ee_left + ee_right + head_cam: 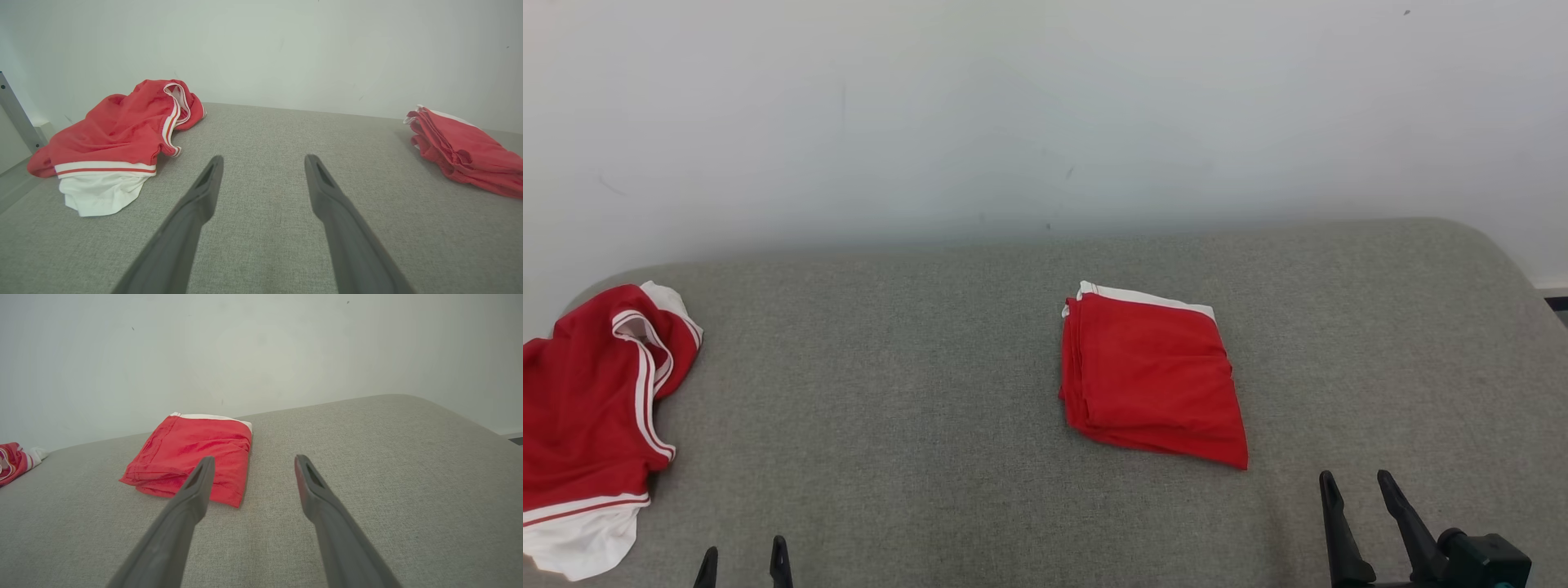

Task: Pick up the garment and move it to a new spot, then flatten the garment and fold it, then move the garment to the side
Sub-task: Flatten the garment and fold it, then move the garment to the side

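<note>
Left pincer [743, 559]: I see it spread wide, empty, over the bare grey worktop [890, 367].
Right pincer [1356, 482]: also wide apart, gripping nothing.
Folded red garment [1152, 384]: lying flat, just right of mid-worktop.
Crumpled red-and-white garment [588, 408]: at the left edge.

We note a plain white wall [1045, 106], faintly scuffed, behind a grey fabric-covered tabletop [915, 392] with rounded corners.

head view high over the grey surface [931, 392], wrist views low along it, folded garment [1152, 384] in all three
</note>
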Controlling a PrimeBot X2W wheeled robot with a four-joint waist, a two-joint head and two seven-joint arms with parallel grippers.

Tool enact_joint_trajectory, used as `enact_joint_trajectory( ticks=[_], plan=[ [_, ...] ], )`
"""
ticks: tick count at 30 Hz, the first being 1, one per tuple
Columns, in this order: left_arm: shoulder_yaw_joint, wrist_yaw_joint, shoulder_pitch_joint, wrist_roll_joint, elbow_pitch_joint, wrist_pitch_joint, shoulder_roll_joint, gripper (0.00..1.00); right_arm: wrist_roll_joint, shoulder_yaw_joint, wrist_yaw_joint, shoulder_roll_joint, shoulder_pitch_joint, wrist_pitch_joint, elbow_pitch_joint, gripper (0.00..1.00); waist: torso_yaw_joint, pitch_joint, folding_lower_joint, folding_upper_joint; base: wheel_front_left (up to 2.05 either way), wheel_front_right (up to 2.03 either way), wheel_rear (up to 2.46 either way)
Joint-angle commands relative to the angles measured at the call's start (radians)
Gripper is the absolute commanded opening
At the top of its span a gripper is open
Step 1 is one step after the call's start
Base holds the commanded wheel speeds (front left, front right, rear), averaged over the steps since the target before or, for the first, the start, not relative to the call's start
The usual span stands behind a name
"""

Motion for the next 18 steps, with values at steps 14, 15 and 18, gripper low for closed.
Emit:
enact_joint_trajectory(
  ticks=[14,15,18],
  plan=[
    [-0.013,0.009,0.01,-0.004,-0.001,-0.003,-0.001,1.0,0.013,0.006,-0.002,0.003,-0.013,-0.006,0.013,1.0,0.005,0.011,0.0,-0.0001,0.0,0.0,0.0],
    [-0.011,0.008,0.009,-0.002,0.0,-0.003,-0.001,1.0,0.012,0.006,-0.002,0.004,-0.013,-0.006,0.012,1.0,0.005,0.012,0.0,-0.0001,0.0,0.0,0.0],
    [-0.01,0.007,0.008,0.001,-0.003,-0.003,-0.001,1.0,0.009,0.004,-0.002,0.003,-0.017,-0.006,0.013,1.0,0.004,0.015,0.0,-0.0001,0.0,0.0,0.0]
  ],
)
